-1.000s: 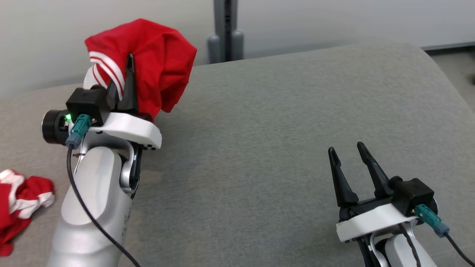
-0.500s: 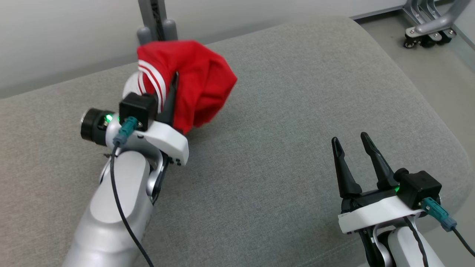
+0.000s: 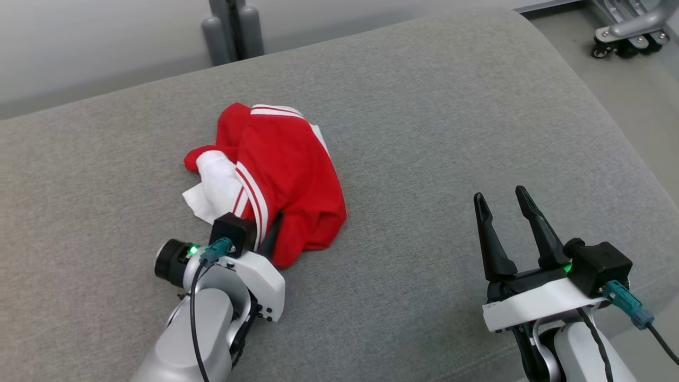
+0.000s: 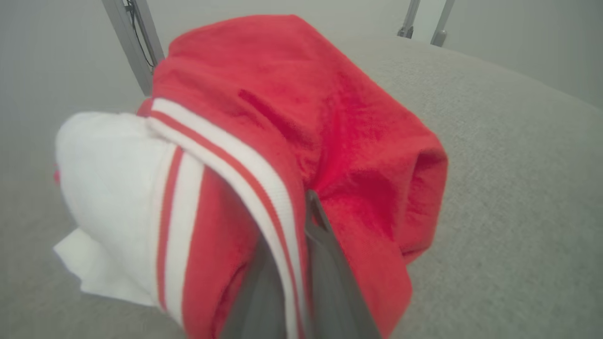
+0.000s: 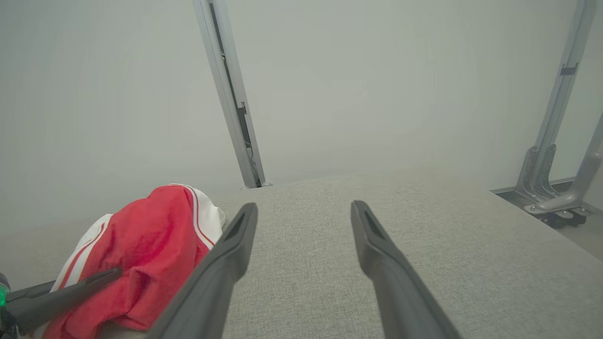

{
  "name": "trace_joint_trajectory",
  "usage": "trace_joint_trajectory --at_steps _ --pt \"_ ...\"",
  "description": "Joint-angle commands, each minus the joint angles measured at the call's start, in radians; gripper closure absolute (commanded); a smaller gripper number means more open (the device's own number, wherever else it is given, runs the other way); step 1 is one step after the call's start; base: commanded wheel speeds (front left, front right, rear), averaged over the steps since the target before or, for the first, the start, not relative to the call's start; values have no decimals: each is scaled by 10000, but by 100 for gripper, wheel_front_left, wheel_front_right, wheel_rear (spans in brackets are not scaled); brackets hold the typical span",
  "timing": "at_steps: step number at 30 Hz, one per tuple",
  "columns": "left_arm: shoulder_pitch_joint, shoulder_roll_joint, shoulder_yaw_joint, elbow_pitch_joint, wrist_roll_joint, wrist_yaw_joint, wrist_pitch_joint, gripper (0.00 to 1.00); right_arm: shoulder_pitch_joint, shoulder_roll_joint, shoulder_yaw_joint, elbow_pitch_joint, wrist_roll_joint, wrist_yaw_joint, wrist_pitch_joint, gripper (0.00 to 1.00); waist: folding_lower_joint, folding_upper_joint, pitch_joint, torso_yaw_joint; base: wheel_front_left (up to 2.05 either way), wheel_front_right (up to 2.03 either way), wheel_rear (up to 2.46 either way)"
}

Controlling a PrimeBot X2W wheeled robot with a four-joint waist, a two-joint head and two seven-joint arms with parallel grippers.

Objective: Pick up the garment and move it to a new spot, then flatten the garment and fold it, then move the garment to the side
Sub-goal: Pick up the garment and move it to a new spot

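The red garment [image 3: 286,175] with white stripes and a white lining lies bunched on the grey cushion [image 3: 424,132], left of centre in the head view. My left gripper [image 3: 270,241] sits at the garment's near edge, fingers buried in the cloth and shut on it. In the left wrist view the striped hem runs between the two close-set fingers [image 4: 330,263], and the garment [image 4: 330,117] mounds up over them. My right gripper [image 3: 498,193] hovers open and empty over the cushion's right side. The right wrist view has the garment [image 5: 141,254] at lower left, beside its open gripper [image 5: 304,207].
A grey post [image 3: 233,29] stands behind the cushion's far edge. A wheeled metal frame [image 3: 626,32] rests on the floor at the top right. The cushion's rounded right edge [image 3: 631,159] drops off near my right gripper.
The head camera has swung right and down. My left gripper, which held the garment raised, has come down, and the garment now rests on the cushion. The right gripper stays open.
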Motion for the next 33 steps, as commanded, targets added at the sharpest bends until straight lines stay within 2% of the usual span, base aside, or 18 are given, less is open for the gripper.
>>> trace_joint_trajectory --at_steps 1,5,10,20,27,33 --pt "79 46 -117 -40 -182 35 -32 0 -91 -64 -8 47 -97 19 -20 0 0 0 -45 146 0 0 0" --pt "93 42 -567 -448 -814 286 -143 0 -36 -66 17 88 -132 19 -20 0 0 0 -184 518 0 0 0" --pt "274 44 -643 -1286 -1283 739 -213 0 25 -64 92 77 -177 19 -20 0 0 0 -443 1104 0 0 0" --pt "1812 310 734 -3830 -1130 1405 -220 0 267 -69 302 92 -13 19 -20 0 0 0 -1288 2364 0 0 0" --pt "3436 362 1697 -5034 -1083 1520 -220 0 557 -69 450 229 703 19 -20 0 0 0 -1906 3002 0 0 0" --pt "4564 223 2459 -5943 -803 1739 -222 0 813 -69 177 398 212 19 -18 0 0 0 -2202 3332 0 0 0"
